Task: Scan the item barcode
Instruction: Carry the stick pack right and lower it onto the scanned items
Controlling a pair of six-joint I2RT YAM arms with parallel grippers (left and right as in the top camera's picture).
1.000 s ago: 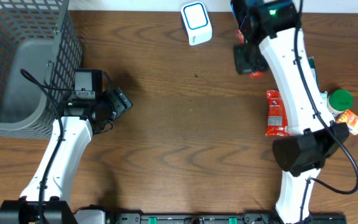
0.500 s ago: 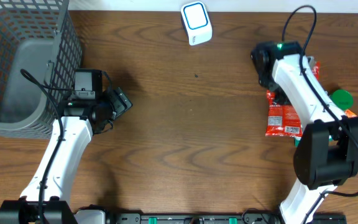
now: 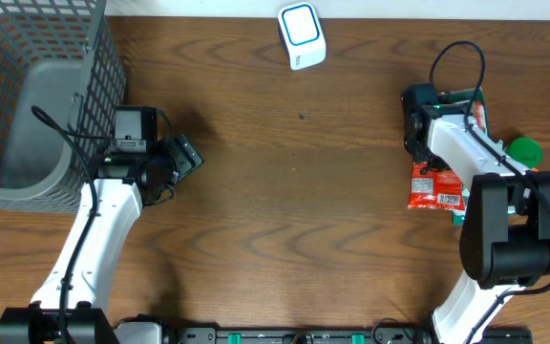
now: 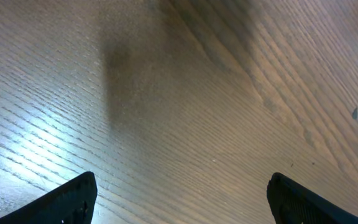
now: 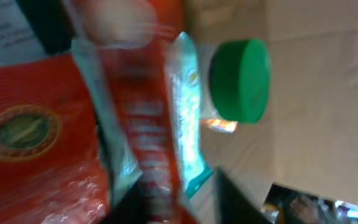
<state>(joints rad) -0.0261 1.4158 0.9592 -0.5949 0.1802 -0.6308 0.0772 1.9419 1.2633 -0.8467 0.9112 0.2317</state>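
One scanner (image 3: 301,35), one basket (image 3: 98,67), one green cap (image 3: 521,150)

- Red packet (image 3: 435,186): your right arm (image 3: 452,143) covers its upper end from overhead. Label print too small to read.
- Right wrist view: smeared, so you can't read the packet's print.
- Right claw (image 5: 194,202): lost in blur, jaw stand unclear.
- Green lid (image 3: 522,151), right of packet: partly under the arm.
- Basket (image 3: 27,96), far left of packet: cropped by picture edges.
- Left claw (image 4: 179,199): only fingertips show.
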